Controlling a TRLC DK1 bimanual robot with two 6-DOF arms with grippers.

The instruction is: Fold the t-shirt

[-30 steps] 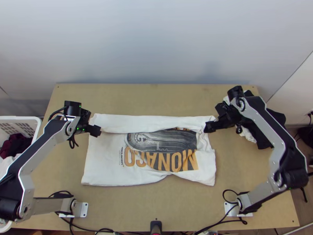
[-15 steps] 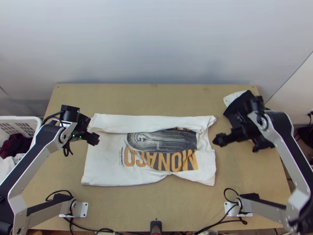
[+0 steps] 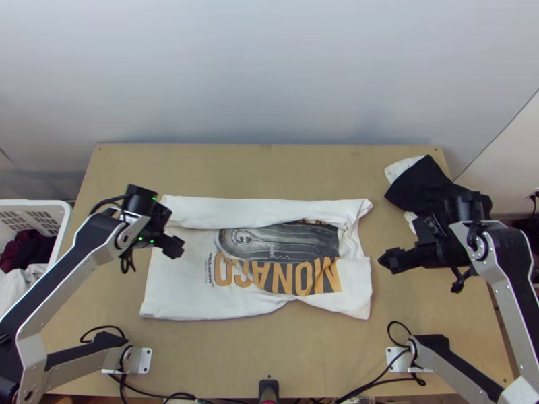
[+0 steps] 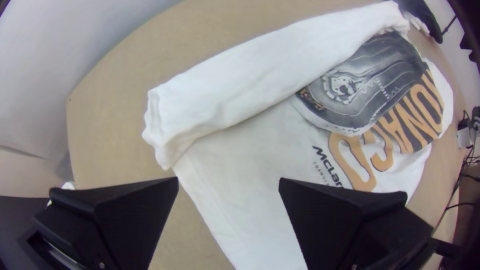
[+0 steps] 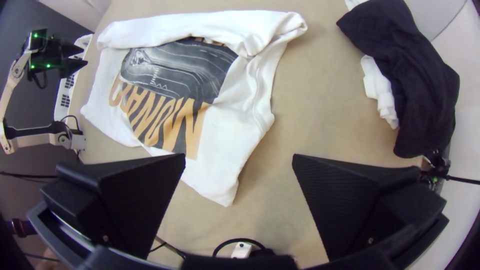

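Note:
The left gripper (image 3: pixel 174 246) is above the t-shirt's left side; the left wrist view shows the left gripper (image 4: pixel 228 181) open, nothing between its fingers. The right gripper (image 3: pixel 388 261) stands off the shirt's right edge; in the right wrist view the right gripper (image 5: pixel 239 157) is open and holds nothing. The white t-shirt (image 3: pixel 182 289) lies on the table with its far edge folded over in a long band that partly covers the dark and orange print. Creases run through its right side, and its near edge is uneven.
Dark and white clothes (image 3: pixel 421 188) lie bunched at the table's (image 3: pixel 269 168) far right. A white basket (image 3: pixel 64 232) with garments stands off the left edge. Cables (image 3: pixel 162 393) run along the near edge.
The right gripper has moved from the shirt's upper right edge out to the right and nearer the base. The left gripper has shifted slightly right and toward the near edge. The shirt lies much the same.

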